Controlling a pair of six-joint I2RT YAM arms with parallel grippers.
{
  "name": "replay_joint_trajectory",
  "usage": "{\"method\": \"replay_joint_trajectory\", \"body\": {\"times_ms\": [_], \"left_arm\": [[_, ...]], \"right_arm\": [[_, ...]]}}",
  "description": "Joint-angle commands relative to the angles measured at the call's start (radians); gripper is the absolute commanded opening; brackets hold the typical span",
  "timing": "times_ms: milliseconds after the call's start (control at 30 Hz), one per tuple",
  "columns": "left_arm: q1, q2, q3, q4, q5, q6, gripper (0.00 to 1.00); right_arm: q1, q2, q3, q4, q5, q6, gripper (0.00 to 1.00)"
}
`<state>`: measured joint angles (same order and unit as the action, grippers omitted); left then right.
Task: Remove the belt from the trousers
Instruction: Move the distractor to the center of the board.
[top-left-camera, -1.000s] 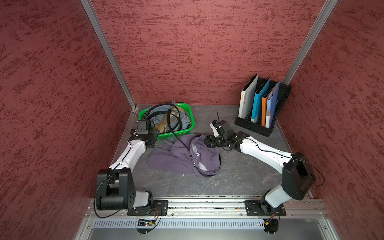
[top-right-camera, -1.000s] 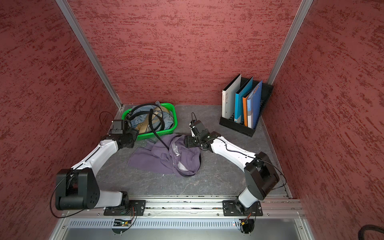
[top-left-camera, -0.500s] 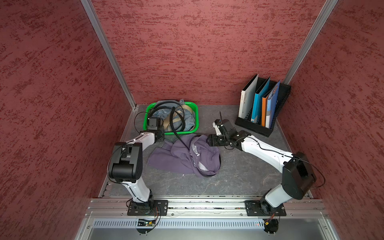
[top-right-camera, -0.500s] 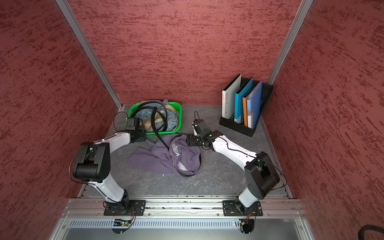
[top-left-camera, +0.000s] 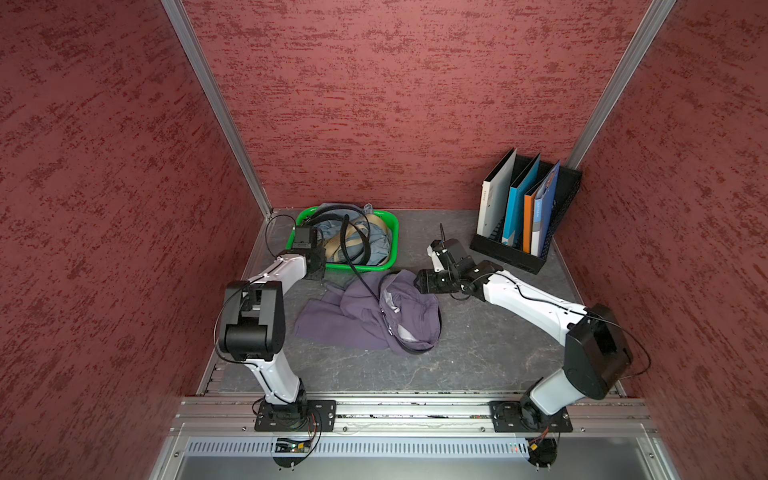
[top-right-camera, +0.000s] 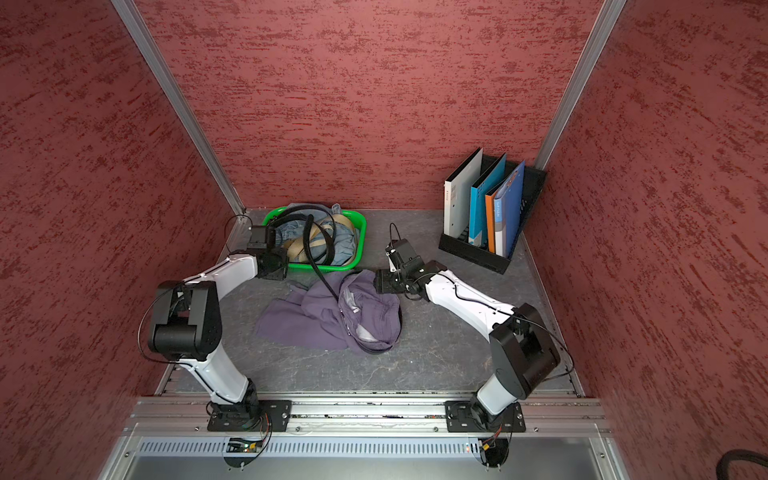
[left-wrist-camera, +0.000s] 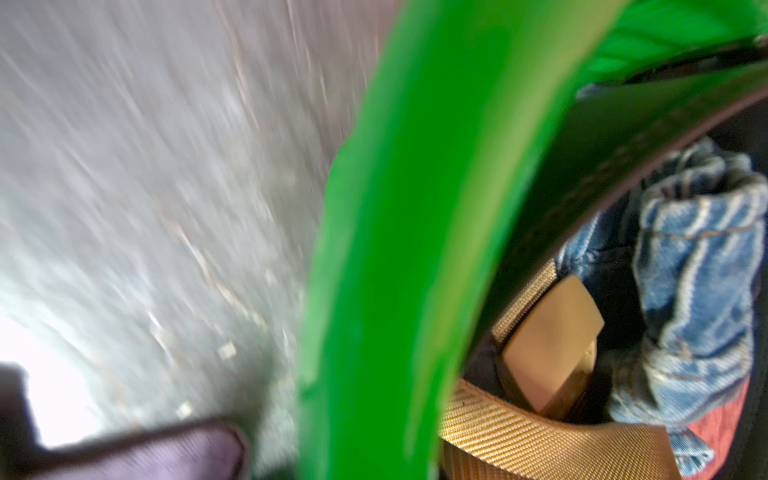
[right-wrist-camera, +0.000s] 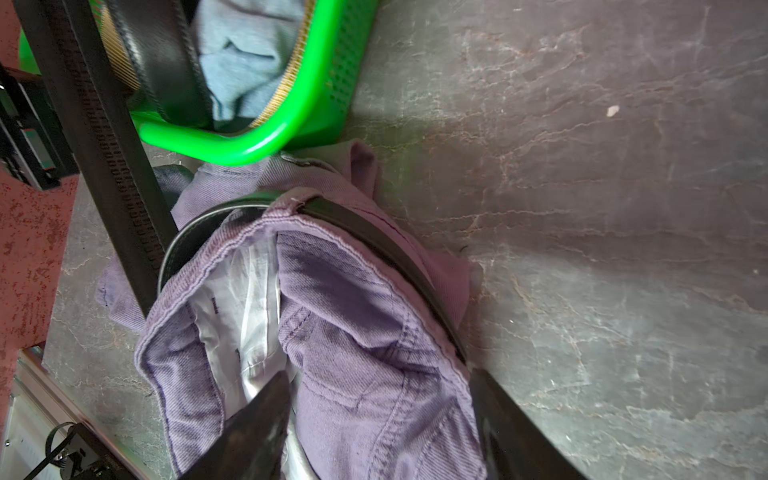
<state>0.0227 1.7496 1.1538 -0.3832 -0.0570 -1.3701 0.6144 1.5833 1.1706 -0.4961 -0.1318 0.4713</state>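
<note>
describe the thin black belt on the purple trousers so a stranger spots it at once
Find the green plastic basket at the far wall; the purple fabric trousers lie in front of it. The thin black leather-like belt runs round their waistband and up into the basket, narrower than the wide black belt and tan webbing belt there.

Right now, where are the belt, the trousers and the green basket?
belt (right-wrist-camera: 374, 237): right wrist view, stretch along the waistband.
trousers (top-left-camera: 332, 322): in a top view, the flat leg.
green basket (top-left-camera: 376, 267): in a top view, front rim.
</note>
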Motion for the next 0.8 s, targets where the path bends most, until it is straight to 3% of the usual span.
{"method": "replay_joint_trajectory", "body": {"times_ms": [0, 200, 433, 567, 600, 633, 767], "left_arm": [[0.064, -0.065, 0.118, 0.057, -0.215, 0.12, 0.0], [0.152, -0.053, 0.167, 0.098, -0.26, 0.152, 0.0], [0.241, 0.027, 0.228, 0.109, -0.21, 0.129, 0.02], [0.264, 0.115, 0.308, 0.144, -0.147, 0.164, 0.21], [0.268, 0.147, 0.341, 0.151, -0.118, 0.182, 0.34], [0.269, 0.173, 0.369, 0.155, -0.099, 0.191, 0.39], [0.276, 0.284, 0.479, 0.2, -0.022, 0.2, 0.37]], "right_arm": [[-0.009, -0.037, 0.009, -0.004, -0.023, 0.012, 0.69], [-0.008, -0.057, 0.013, -0.013, -0.035, 0.014, 0.68], [-0.008, -0.096, -0.008, -0.014, -0.037, 0.021, 0.68], [-0.008, -0.114, -0.023, -0.006, -0.042, 0.033, 0.68], [-0.008, -0.118, -0.024, -0.006, -0.043, 0.037, 0.68], [-0.008, -0.121, -0.027, -0.006, -0.043, 0.039, 0.69], [-0.008, -0.147, -0.032, -0.016, -0.042, 0.041, 0.68]]}}
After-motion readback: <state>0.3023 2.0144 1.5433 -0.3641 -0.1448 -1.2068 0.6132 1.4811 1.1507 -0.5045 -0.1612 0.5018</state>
